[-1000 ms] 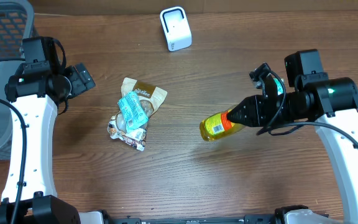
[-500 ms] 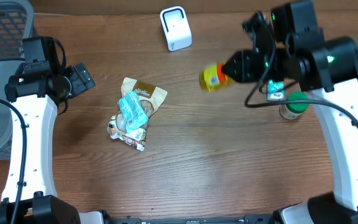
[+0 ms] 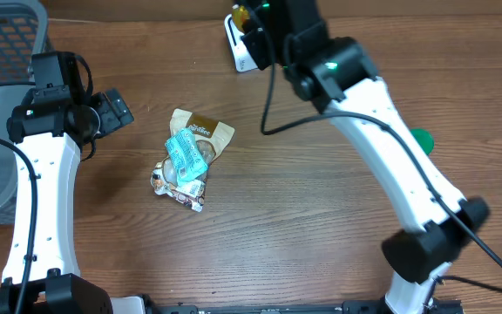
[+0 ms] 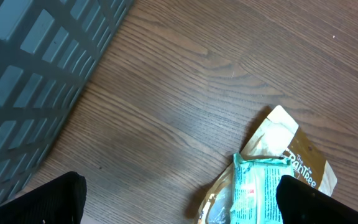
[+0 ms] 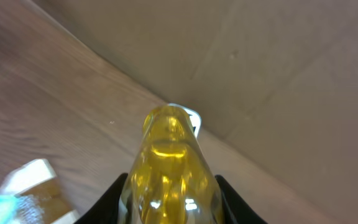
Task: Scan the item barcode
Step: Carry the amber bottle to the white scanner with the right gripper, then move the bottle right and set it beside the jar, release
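**Yellow bottle up at the scanner**

Clamped between the black fingers (image 5: 224,194) of the right gripper (image 5: 171,202): a bottle (image 5: 169,165) of clear yellow liquid, glossy and rounded, pointing away from the wrist camera. Label side not visible from there. Hangs over the far edge of the table (image 3: 321,227), nose close to the white scanner (image 3: 243,56); touching or apart, cannot tell. From overhead, shows only as a sliver of yellow beside the gripper, the rest hidden under the wrist.

Lying mid-table, well apart from the bottle: a heap of snack packets (image 3: 190,157), a teal one on top of a tan one. Off to the right, partly covered by the right arm (image 3: 390,148): something with a green lid (image 3: 421,138). In the far left corner: a grey mesh basket (image 3: 3,39). Behind the scanner, in the wrist view: a plain brown board (image 5: 278,74).

As for the right arm, stretches long and diagonal from the near right edge to the far centre, covering the scanner's top. As for the left arm (image 3: 46,174), stands along the left side, with the left gripper (image 4: 179,205) spread to full width, nothing between the tips, over bare wood between basket and packets.
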Robot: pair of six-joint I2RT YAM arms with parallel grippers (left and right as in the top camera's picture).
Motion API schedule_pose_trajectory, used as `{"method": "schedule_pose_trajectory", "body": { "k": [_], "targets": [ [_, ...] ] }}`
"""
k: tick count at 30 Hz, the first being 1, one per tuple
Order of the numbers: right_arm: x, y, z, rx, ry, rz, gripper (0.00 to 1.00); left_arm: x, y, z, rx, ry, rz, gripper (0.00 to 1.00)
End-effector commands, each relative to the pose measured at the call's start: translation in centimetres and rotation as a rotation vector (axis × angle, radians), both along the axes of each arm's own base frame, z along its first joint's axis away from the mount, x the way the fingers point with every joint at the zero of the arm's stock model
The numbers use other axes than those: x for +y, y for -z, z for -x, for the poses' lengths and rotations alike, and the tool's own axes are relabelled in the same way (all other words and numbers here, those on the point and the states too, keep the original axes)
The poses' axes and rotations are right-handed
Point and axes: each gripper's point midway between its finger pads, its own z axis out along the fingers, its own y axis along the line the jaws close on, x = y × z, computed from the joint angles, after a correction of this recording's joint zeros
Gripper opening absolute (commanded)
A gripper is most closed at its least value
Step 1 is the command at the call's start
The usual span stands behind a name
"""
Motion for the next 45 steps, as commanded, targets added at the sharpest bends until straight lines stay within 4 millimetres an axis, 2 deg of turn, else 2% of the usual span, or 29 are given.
{"method": "schedule_pose_trajectory", "body": {
  "k": [1, 4, 7, 13, 21, 28, 39, 41, 42, 44, 45],
  "targets": [
    [-0.3, 1.0, -3.3, -0.137, -0.007, 0.262, 0.16, 0.1, -0.5, -0.1, -0.013, 0.008, -0.011, 1.00],
    [0.5, 4.0, -6.1, -0.190, -0.030, 0.411, 0.14, 0.1, -0.5, -0.1, -0.013, 0.008, -0.011, 0.99],
    [1.1, 6.2, -8.2, -0.237, -0.039, 0.507, 0.14, 0.1, -0.5, -0.1, -0.013, 0.008, -0.011, 1.00],
    [2.7, 9.0, -11.3, -0.320, -0.011, 0.493, 0.08, 0.1, -0.5, -0.1, -0.013, 0.008, -0.011, 1.00],
    [2.9, 12.1, -13.4, -0.361, 0.043, 0.477, 0.07, 0.1, -0.5, -0.1, -0.013, 0.008, -0.011, 0.99],
    [2.7, 15.3, -13.7, -0.310, 0.026, 0.516, 0.07, 0.1, -0.5, -0.1, -0.013, 0.008, -0.011, 0.99],
    [2.6, 15.4, -13.8, -0.311, 0.029, 0.515, 0.07, 0.1, -0.5, -0.1, -0.013, 0.008, -0.011, 1.00],
    [2.6, 14.0, -13.9, -0.341, 0.051, 0.483, 0.04, 0.1, -0.5, -0.1, -0.013, 0.008, -0.011, 1.00],
    [2.6, 12.7, -13.8, -0.362, 0.058, 0.468, 0.04, 0.1, -0.5, -0.1, -0.013, 0.008, -0.011, 0.99],
    [2.0, 8.7, -13.7, -0.415, 0.110, 0.376, 0.04, 0.1, -0.5, -0.1, -0.013, 0.008, -0.011, 1.00],
    [1.8, 7.9, -13.6, -0.422, 0.120, 0.356, 0.04, 0.1, -0.5, -0.1, -0.013, 0.008, -0.011, 1.00]
  ]
}}
